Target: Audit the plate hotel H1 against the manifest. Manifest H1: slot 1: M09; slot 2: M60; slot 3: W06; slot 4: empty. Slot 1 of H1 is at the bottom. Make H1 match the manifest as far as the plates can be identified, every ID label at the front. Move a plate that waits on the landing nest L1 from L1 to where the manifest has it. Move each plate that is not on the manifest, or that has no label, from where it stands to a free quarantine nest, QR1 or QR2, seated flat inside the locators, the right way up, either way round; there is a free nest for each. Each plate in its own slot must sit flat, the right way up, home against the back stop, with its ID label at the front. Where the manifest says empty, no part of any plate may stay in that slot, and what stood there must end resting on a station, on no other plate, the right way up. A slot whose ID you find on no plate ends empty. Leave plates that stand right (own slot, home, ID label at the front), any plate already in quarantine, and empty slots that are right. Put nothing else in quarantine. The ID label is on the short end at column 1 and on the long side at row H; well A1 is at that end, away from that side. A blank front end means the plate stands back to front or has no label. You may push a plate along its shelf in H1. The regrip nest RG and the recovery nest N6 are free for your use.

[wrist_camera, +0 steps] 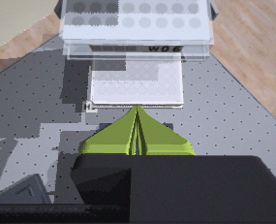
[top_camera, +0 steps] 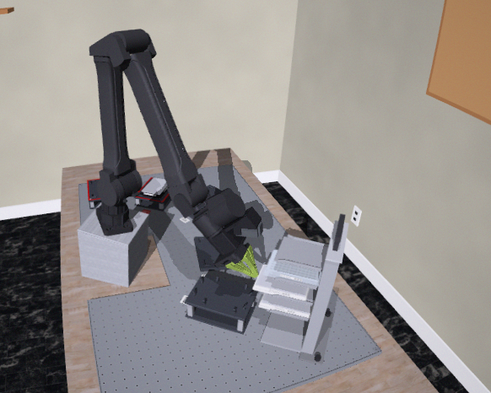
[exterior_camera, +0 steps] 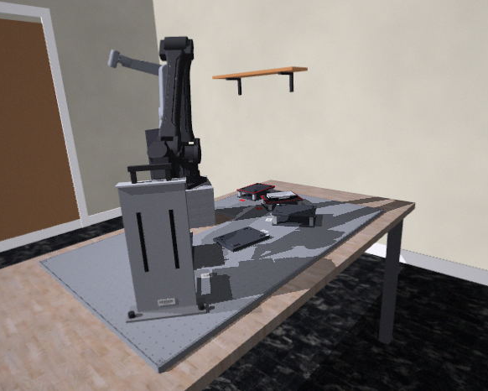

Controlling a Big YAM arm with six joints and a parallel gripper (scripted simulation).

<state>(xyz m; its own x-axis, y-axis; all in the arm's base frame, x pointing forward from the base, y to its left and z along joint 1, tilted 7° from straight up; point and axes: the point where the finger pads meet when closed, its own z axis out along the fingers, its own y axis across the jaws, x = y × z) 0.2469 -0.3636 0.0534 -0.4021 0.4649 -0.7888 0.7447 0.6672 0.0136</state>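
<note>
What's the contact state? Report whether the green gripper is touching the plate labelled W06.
Apart. In the wrist view the shut gripper ends well short of the W06 plate; a lower plate shows in the gap between them.

translucent plastic plate (wrist_camera: pixel 136 45); matt perforated metal mat (top_camera: pixel 153 337); wooden table (top_camera: pixel 74 291)

Walls: plain beige (exterior_camera: pixel 362 147), white skirting (top_camera: pixel 385 274).
Floor: dark mottled tiles (exterior_camera: pixel 425 336).
Shelf: wooden, far wall (exterior_camera: pixel 259 72).
Surface: wooden (exterior_camera: pixel 34 336), grey leg (exterior_camera: pixel 389 285).
Board: orange-brown, right wall (top_camera: pixel 470 63).
</note>
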